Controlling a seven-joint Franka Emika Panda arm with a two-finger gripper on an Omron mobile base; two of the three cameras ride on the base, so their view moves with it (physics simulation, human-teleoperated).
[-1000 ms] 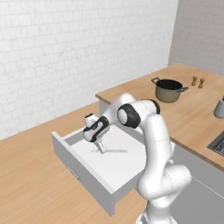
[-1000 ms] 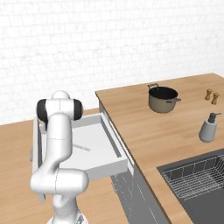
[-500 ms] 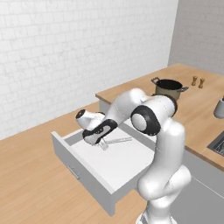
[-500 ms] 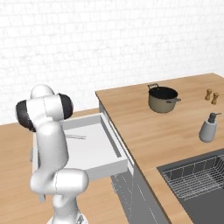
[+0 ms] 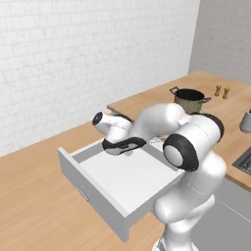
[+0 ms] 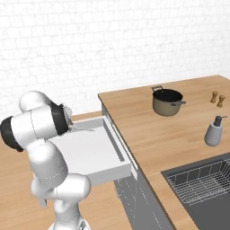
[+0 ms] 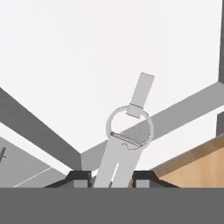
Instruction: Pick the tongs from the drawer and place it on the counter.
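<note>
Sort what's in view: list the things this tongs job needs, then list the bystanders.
Needed: tongs between the gripper fingers; open drawer; counter.

Bystanders: pot; soap dispenser; two shakers; sink rack.

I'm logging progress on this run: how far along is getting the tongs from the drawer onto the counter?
Done: the drawer stands pulled open. In hand: the gripper has the tongs between its fingertips, apparently lifted above the drawer's white floor in the hand view. Left: carry them across to the counter by the pot, set them down and let go.
</note>
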